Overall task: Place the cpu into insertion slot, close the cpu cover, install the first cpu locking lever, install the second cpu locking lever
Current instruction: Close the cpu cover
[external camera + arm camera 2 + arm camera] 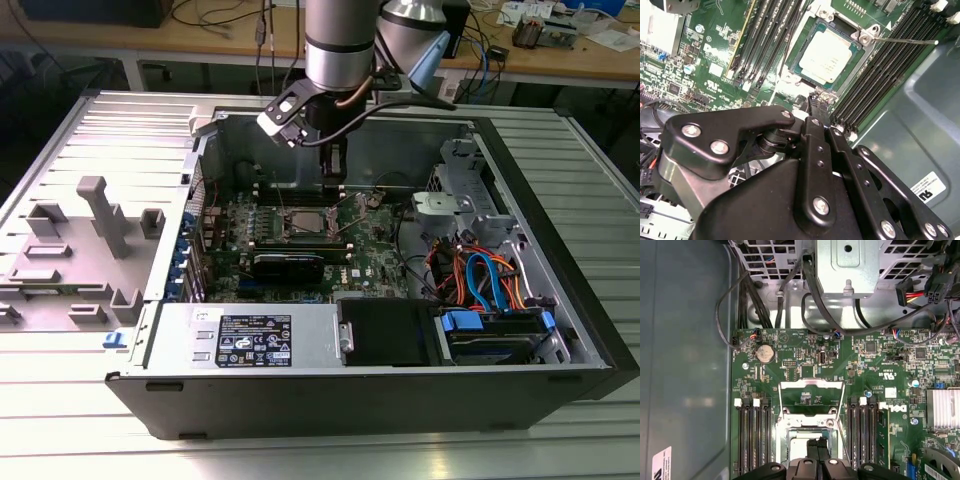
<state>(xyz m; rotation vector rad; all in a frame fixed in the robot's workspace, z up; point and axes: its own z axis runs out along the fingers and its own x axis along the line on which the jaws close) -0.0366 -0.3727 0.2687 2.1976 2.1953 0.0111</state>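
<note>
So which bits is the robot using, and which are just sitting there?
For the job: black robot tool; square silver-grey chip; silver-rimmed square socket holding it; open silver frame cover; thin wire lever.
Just sitting there: long black memory slots; round silver battery; orange and blue cables.

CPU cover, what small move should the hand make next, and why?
Probably swing the cpu cover down over the insertion slot. The cpu already lies in the slot, the cover stands open, and the hand is close to the slot's edge.
</note>
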